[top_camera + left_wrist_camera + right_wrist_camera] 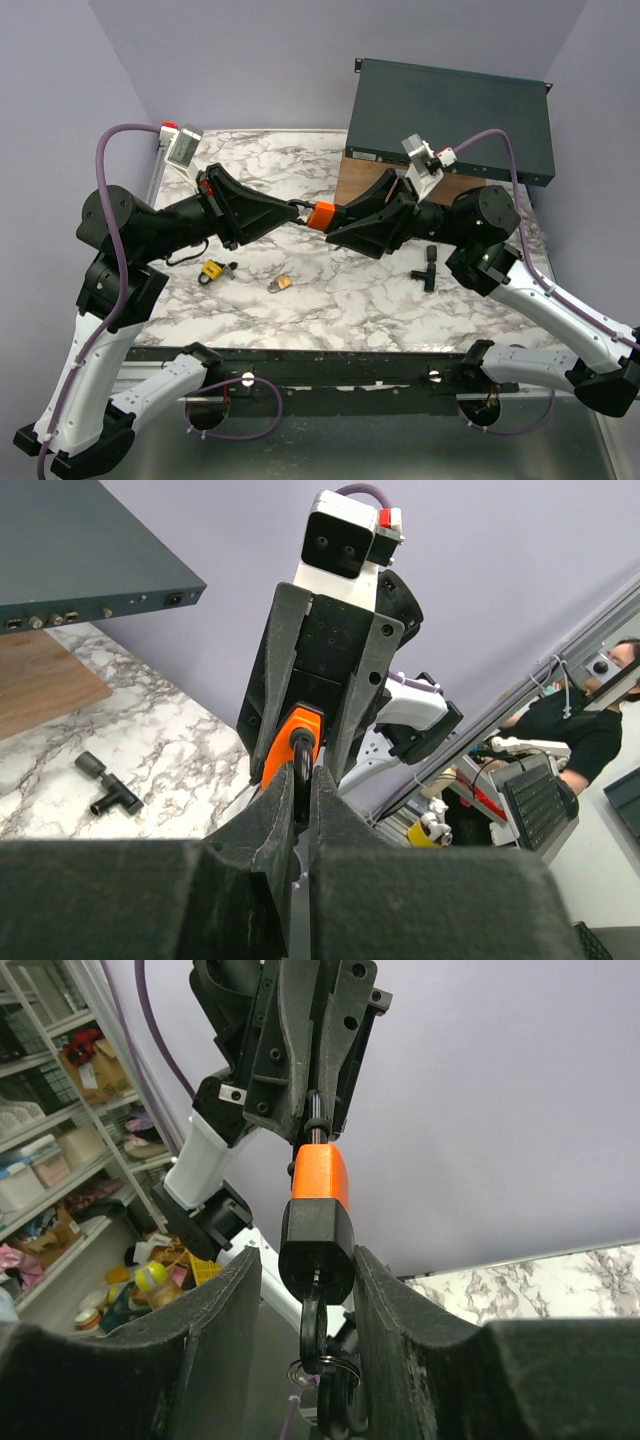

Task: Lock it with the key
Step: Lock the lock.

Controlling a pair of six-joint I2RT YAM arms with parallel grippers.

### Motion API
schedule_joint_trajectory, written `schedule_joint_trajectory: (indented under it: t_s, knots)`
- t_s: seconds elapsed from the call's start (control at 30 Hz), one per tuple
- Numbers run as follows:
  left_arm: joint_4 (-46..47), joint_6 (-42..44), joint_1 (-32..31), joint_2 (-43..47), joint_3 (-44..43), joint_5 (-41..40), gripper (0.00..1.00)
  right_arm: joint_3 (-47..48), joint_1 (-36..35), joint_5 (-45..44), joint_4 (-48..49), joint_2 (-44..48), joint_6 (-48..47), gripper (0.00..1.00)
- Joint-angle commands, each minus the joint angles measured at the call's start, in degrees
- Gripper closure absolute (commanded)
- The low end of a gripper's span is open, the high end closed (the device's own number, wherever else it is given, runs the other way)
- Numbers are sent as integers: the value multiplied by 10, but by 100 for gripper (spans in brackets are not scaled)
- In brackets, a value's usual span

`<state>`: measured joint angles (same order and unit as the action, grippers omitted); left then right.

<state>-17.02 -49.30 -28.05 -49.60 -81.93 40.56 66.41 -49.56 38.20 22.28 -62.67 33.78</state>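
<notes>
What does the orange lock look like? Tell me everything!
The orange padlock hangs in the air above the marble table, lying sideways between both arms. Its body looks like orange plastic with a black end, where a key sticks out. The left gripper is pinched shut on its dark metal shackle. The right gripper has a finger on each side of the black end.

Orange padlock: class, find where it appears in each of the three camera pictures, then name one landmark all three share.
Top external: padlock at centre, above the marble table.
Left wrist: padlock just below centre.
Right wrist: padlock at centre.
Shared landmark: the marble table.
</notes>
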Motion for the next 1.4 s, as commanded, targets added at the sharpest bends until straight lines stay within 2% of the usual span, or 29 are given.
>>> schedule_joint_trajectory:
  t_s: [0.0,0.43,0.6,0.83,1.07,1.37]
  knots:
    - [31,-3,-3,7,2,-11,100,-3,-4,-11,48,7,28,56]
    - [35,-3,-8,4,5,-11,100,5,-4,-26,51,-10,29,55]
    - [36,-1,-9,3,9,-13,100,6,-4,-40,40,-9,28,69]
    - [29,18,-9,9,23,-18,100,18,-5,-60,-2,-6,26,99]
    - [20,62,-23,21,49,-29,100,39,-4,-15,-15,-25,60,99]
    - [-14,104,-52,17,53,-60,100,61,-9,0,-33,-47,78,99]
